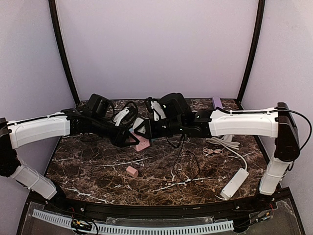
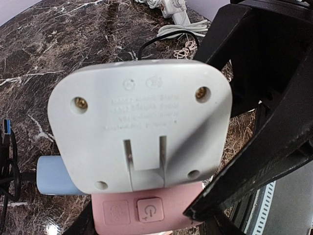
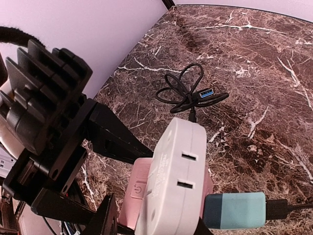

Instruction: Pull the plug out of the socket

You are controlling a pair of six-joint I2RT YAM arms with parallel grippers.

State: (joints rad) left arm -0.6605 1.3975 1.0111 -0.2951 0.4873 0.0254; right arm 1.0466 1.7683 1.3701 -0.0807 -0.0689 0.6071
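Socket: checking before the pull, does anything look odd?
Nothing damaged or spilled. The blue plug is in the socket, and a black cable lies loosely tangled on the table, its USB end free.

Left arm: reaching in from the left edge, forearm lying nearly level, wrist angling toward the table's centre.
Left gripper: fingers pressing in on the socket.
Right arm: upper link rising at the right edge, forearm stretching level toward centre.
Right gripper: meeting the left gripper tip to tip, fingers closing on the same socket.
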